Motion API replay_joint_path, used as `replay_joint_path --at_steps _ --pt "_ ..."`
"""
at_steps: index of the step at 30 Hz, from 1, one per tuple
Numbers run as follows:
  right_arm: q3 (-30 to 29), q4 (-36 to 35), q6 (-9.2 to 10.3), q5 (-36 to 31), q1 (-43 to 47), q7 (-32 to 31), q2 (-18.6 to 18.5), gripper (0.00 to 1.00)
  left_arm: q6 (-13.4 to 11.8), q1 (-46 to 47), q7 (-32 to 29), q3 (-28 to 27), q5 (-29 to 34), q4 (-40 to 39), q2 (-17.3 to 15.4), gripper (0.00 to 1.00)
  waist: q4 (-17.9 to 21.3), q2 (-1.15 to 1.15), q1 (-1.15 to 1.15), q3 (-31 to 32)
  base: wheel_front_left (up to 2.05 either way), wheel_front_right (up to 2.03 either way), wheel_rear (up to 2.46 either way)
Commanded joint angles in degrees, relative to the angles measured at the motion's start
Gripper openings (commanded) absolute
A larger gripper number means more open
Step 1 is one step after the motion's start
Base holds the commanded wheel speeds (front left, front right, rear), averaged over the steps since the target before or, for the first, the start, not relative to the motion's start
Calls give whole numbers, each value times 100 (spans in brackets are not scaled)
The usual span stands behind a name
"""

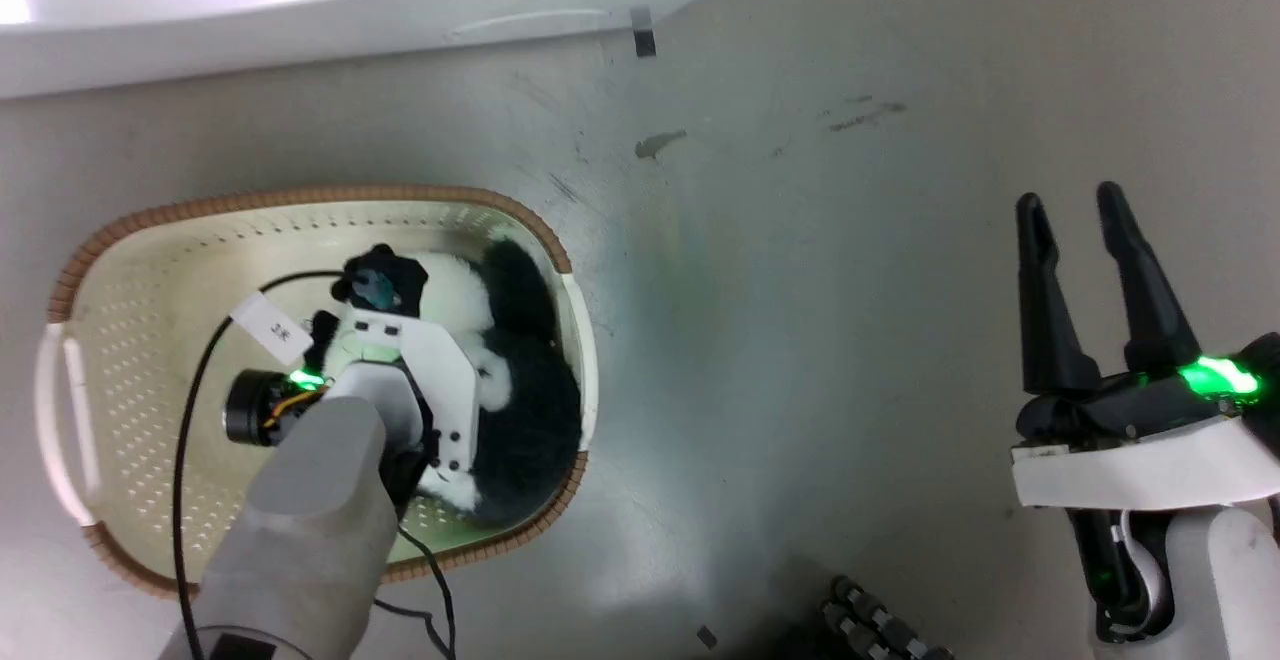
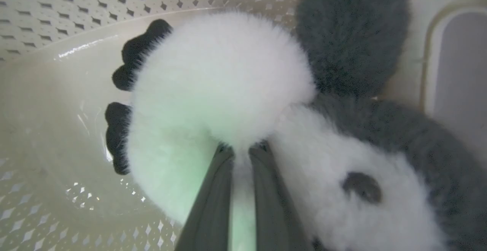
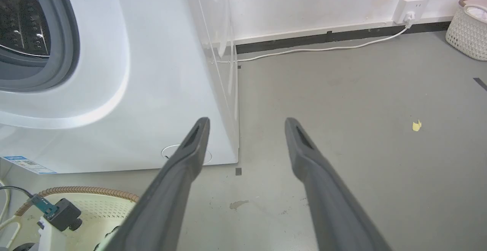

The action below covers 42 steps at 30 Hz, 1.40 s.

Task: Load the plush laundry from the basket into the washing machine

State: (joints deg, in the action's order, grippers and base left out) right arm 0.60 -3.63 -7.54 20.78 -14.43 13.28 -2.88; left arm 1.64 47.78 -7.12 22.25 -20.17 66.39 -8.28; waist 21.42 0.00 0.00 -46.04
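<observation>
One plush laundry (image 2: 220,72) toy lies in the basket (image 1: 300,197), with the left gripper (image 2: 242,148) pinching its fur.

Down inside the cream basket, the black-and-white plush lies against the wall on the side away from the left handle. The left fingers (image 2: 213,197) are clenched on a tuft of its white fur, and a small dark eye shows just beside them. From the head view the pale wrist and its cable cover those fingers and the middle of the toy. The right gripper (image 1: 1070,196) hangs well apart from the basket over bare grey floor (image 1: 800,340), its fingers spread wide around nothing. Just beyond the basket's far rim stands the washing machine (image 3: 152,91). Its grey-ringed opening is cut off at the frame's edge, and the steel drum behind it is too dark to tell what it holds.
</observation>
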Motion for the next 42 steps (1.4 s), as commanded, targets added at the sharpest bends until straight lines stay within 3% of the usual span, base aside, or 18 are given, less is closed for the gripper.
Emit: replay_joint_path --at_steps 1,10,23,26,30,31,32,33,34,35,37,42 --pt "-41 21 5 -25 -53 67 1 100 -39 41 91 84 -46 203 -5 0 -89 0 0 185 0 0 0" --pt "-409 -14 5 -414 294 172 1 100 227 -283 849 149 -529 730 354 0 -484 0 0 1324 0 0 0" --pt "-500 14 5 -878 1165 172 1 100 553 -1499 2147 313 -857 249 531 0 -1161 0 0 3311 0 0 0" --pt "-515 3 5 -918 1329 172 1 100 564 -1793 2204 228 -904 -329 533 0 -1281 0 0 3572 0 0 0" --pt "-524 -33 5 -954 1490 172 1 100 535 -2379 2210 -65 -677 -1751 353 0 -1391 0 0 3774 0 0 0" --pt "-524 -33 5 -954 1490 172 1 100 535 -2379 2210 -65 -677 -1751 353 0 -1391 0 0 3774 0 0 0" --pt "-535 -43 5 -960 1535 172 1 100 460 -2697 2210 -244 -485 -2500 277 0 -1427 0 0 3822 0 0 0" --pt "-535 -43 5 -960 1535 172 1 100 460 -2697 2210 -244 -485 -2500 277 0 -1427 0 0 3822 0 0 0" --pt "-535 -49 5 -959 1560 172 1 100 391 -2981 2211 -438 -300 -3234 250 0 -1449 0 0 3848 0 0 0" --pt "-535 -49 5 -959 1560 172 1 100 391 -2981 2211 -438 -300 -3234 250 0 -1449 0 0 3848 0 0 0" --pt "-509 -68 5 -961 1567 172 1 100 323 -3278 2211 -698 -42 -4180 259 0 -1449 0 0 3817 0 0 0" --pt "-436 -119 5 -927 1482 172 1 100 283 -3361 2211 -958 235 -5123 313 0 -1358 0 0 3603 0 0 0"
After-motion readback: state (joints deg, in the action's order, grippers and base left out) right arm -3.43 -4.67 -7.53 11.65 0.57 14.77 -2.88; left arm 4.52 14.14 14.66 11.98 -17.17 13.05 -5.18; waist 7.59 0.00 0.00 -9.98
